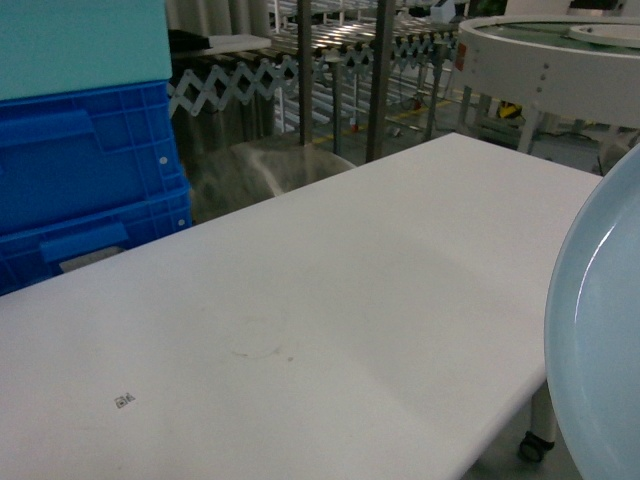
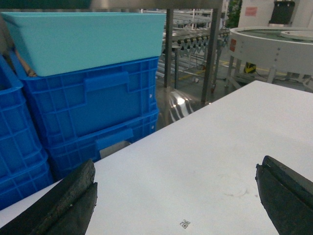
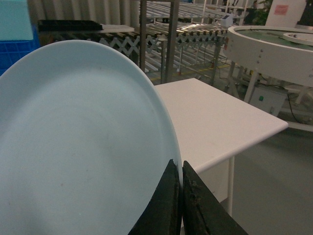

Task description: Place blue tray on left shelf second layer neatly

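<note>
Right hand (image 3: 178, 183): clamped on rim of blue tray (image 3: 78, 147), held lifted at near right. Left hand (image 2: 176, 196): spread wide, empty, over white bench (image 1: 330, 300). Far left: blue crates (image 1: 90, 170). Shelf placement apparently still pending.

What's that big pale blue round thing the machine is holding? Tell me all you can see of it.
It is the blue tray: a pale sky-blue, round, shallow dish, smooth and plain, plastic by its look, with a low rim. The right gripper pinches its edge between dark fingers, holding it tilted up, off the white table. In the head view only an arc of it shows at the right edge. Nothing else touches it in view.
</note>
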You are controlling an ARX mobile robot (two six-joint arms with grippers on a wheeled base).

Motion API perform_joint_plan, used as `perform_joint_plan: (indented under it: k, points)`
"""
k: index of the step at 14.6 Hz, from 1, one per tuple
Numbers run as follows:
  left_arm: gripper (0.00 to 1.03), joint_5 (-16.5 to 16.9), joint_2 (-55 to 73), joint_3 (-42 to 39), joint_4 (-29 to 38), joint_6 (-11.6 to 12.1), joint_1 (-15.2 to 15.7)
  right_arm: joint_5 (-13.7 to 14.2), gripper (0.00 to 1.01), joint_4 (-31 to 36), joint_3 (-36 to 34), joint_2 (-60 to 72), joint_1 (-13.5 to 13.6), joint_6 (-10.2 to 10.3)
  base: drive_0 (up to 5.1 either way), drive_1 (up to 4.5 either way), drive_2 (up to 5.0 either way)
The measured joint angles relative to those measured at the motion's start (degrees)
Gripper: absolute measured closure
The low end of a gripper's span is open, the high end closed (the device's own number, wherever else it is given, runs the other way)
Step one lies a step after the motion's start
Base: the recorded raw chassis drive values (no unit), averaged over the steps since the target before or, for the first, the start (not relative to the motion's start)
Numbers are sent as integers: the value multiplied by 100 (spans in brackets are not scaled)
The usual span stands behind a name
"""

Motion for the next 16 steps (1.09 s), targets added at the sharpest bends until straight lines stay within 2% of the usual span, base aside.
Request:
perform_joint_plan:
  k: [16]
  points:
    - [5, 0, 0, 0, 0, 2, 0, 0, 99, -2, 0, 0, 0, 0, -163, -163, -163]
